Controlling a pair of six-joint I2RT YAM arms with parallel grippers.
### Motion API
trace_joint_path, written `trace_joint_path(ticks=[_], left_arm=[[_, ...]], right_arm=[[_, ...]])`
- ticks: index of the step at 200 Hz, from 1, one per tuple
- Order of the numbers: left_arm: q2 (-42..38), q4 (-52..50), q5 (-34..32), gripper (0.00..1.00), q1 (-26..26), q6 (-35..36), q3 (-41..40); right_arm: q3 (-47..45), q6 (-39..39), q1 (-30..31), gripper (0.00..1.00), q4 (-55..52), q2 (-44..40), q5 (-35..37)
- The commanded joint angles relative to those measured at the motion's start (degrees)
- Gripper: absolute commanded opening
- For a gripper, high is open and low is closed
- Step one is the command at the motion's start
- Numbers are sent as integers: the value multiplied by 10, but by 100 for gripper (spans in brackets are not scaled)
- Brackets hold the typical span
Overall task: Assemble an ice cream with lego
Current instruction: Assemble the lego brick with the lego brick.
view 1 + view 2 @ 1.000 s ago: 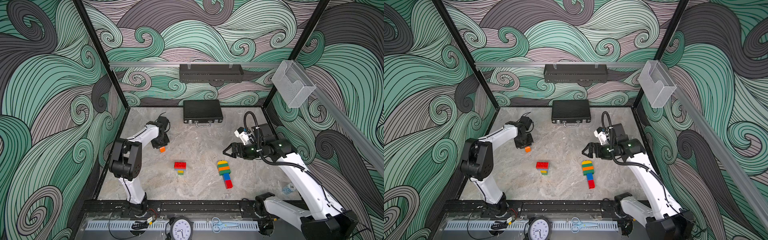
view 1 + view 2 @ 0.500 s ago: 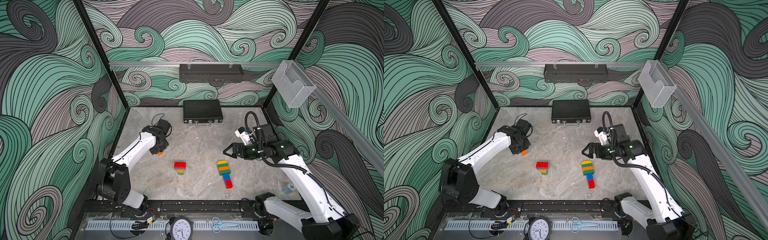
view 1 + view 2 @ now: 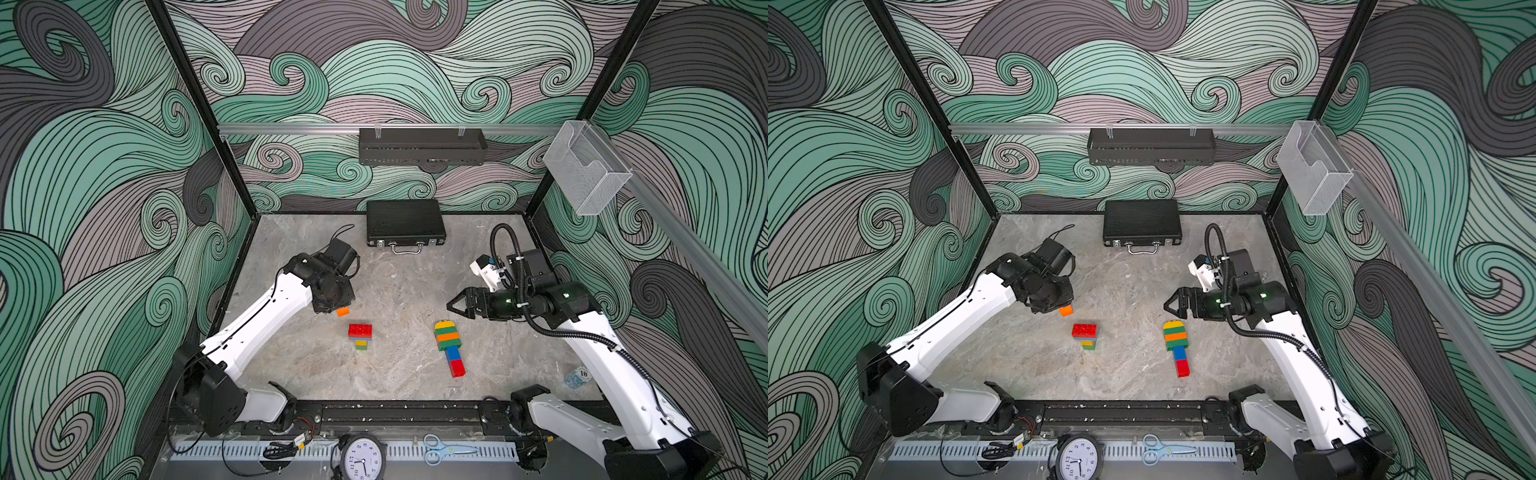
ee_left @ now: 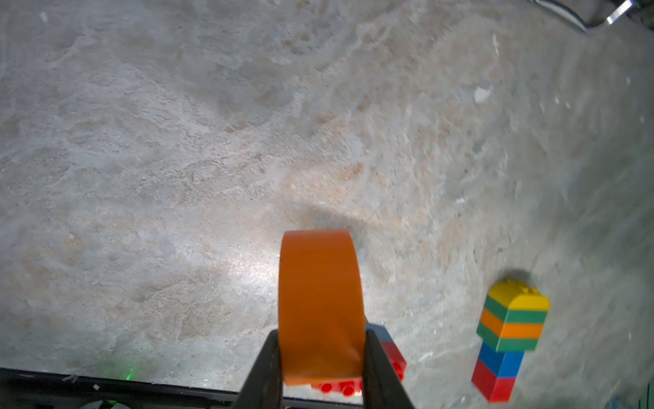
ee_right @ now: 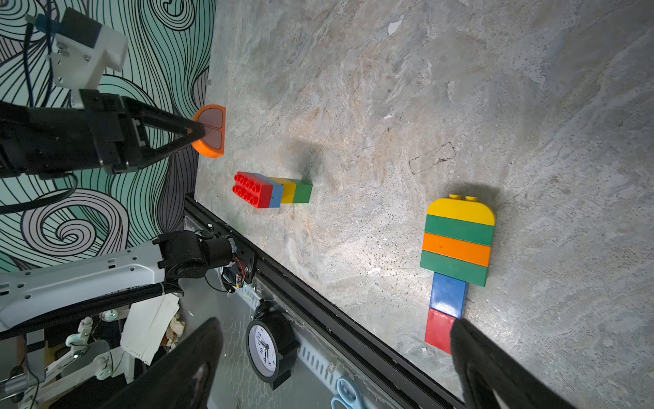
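Note:
My left gripper (image 3: 340, 308) (image 4: 322, 341) is shut on an orange half-round lego piece (image 3: 343, 311) (image 3: 1066, 310) (image 4: 320, 301) (image 5: 211, 131), held well above the table. Close by, toward the front, stands a small lego stack (image 3: 360, 335) (image 3: 1085, 335) (image 5: 270, 189) with a red oblong brick on top of blue, yellow and green. To the right a lego ice cream (image 3: 449, 340) (image 3: 1176, 343) (image 4: 509, 336) (image 5: 456, 248) lies flat: yellow half-round, green, orange, green, then a blue and red stick. My right gripper (image 3: 451, 305) (image 3: 1167, 305) (image 5: 336, 325) hovers open behind it, holding nothing.
A black briefcase (image 3: 405, 222) lies at the back of the marble table (image 3: 399, 286). A black shelf (image 3: 422, 145) and a clear bin (image 3: 586, 166) hang on the walls. A clock (image 3: 362, 457) and scissors (image 3: 446, 449) sit past the front rail.
My left arm has carried the orange piece from the rear left toward the middle, and is still moving, just behind the red-topped stack. The right arm has stayed put.

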Motion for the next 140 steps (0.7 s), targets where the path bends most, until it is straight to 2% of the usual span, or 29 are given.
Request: trace_joint_path(ticks=[1,24,66,91,113,140], left_arm=[[-22,-71,52,0,-8,164,33],[-36,-94,72,0,-16,265,37],[-143,29,139,0,-34,457,-15],[-180,49,160,0,-34,566,-15],[-147,-6,205,0,-34,636,9],[-103,-111,211,0,-34,731,51]], right_arm=[[13,-24,3,99,-11,-1,-15],[19,-30,3,99,-10,6,-19],[37,-40,3,99,-19,19,-20],[42,-45,3,99,-21,25,-20],[52,-52,3,99,-26,37,-23],[60,-62,3,99,-32,46,-21]])
